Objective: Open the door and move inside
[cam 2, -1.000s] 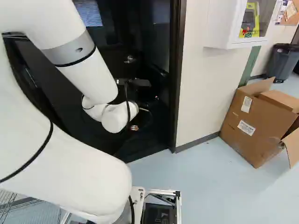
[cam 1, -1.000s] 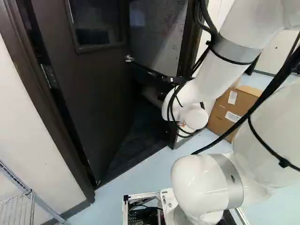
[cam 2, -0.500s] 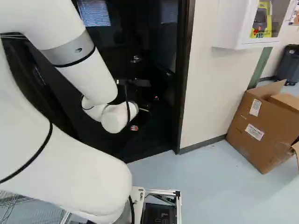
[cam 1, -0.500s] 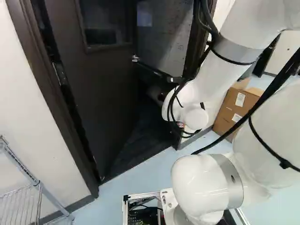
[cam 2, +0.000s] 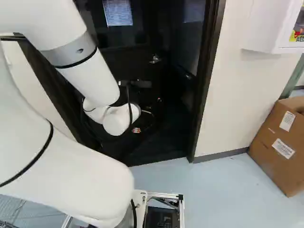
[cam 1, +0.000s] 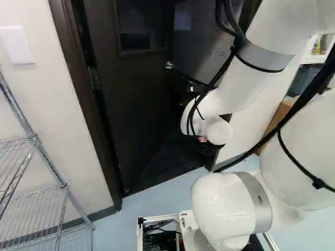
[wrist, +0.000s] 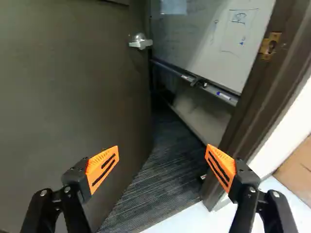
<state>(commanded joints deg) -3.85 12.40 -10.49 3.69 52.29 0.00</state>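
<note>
The claw (cam 2: pixel 153 105) stands wide, the open door (wrist: pixel 73 97) at its ten o'clock. Only the wrist view shows the brass plate (wrist: pixel 269 46), at two o'clock; only the right base view shows labels (cam 2: pixel 283 148) on the box (cam 2: pixel 273 164).

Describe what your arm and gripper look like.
My arm is glossy white with rounded joints and grey bands; black cables run along it, tied on with black straps. The gripper is black with visible screws, and its two fingers carry orange, wedge-shaped pads with dark slots.
</note>
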